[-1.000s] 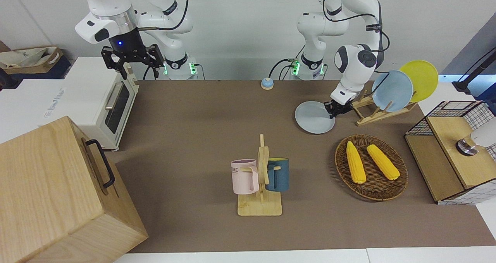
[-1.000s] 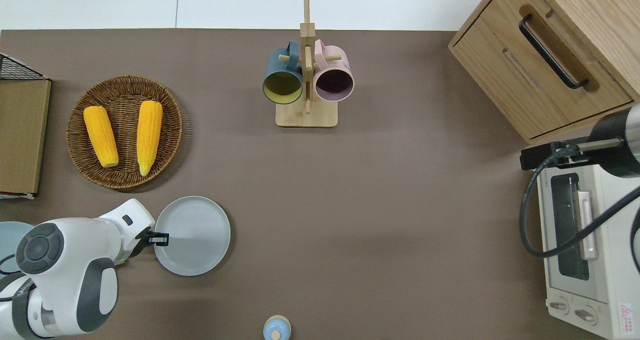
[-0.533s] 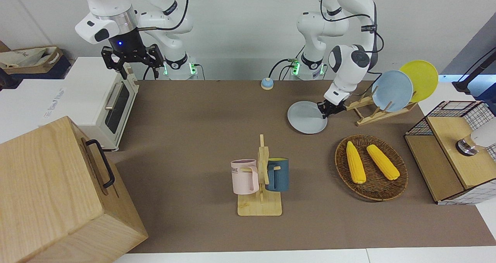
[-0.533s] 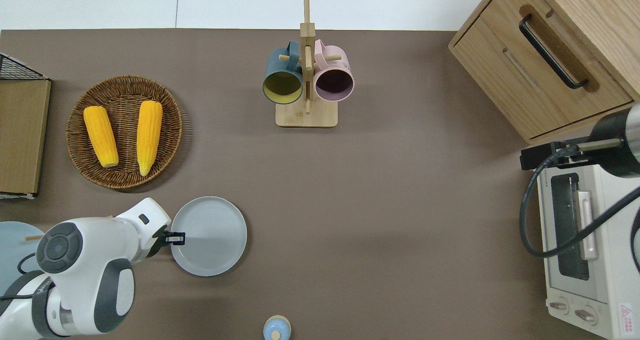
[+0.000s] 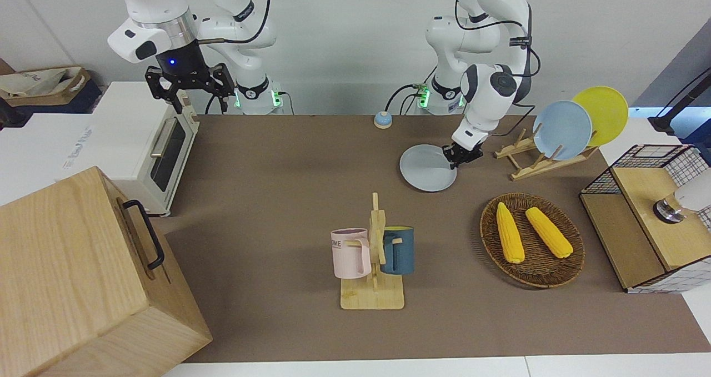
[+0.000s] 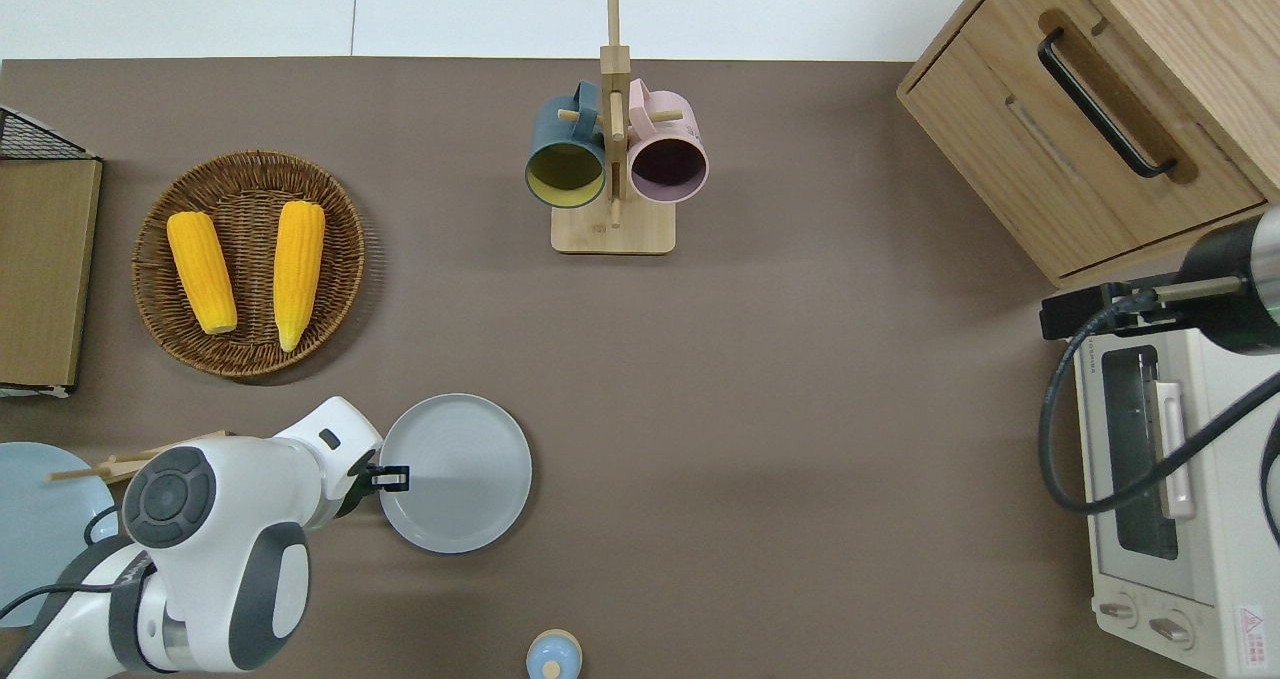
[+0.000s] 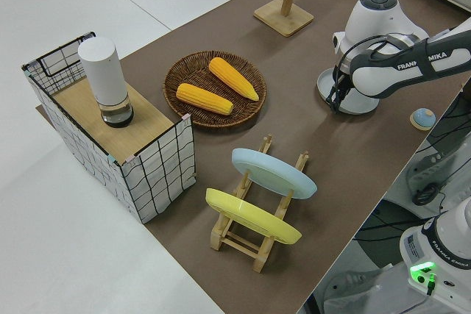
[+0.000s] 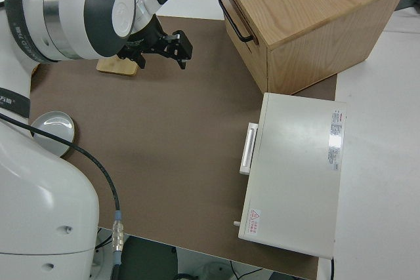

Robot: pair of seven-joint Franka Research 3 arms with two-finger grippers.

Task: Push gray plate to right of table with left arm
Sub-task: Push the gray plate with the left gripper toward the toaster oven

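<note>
The gray plate lies flat on the brown table, nearer to the robots than the wicker basket; it also shows in the front view and the left side view. My left gripper is low at the table, shut, and its fingertips touch the plate's rim on the side toward the left arm's end of the table; it shows in the front view too. My right arm is parked with its gripper open.
A wicker basket holds two corn cobs. A mug rack stands mid-table, farther from the robots. A bell sits near the robots. A toaster oven and a wooden cabinet stand at the right arm's end. A plate rack holds sky-blue and yellow plates.
My left gripper has slid along the table toward the right arm's end, and the gray plate has moved the same way with it. The right arm has not moved.
</note>
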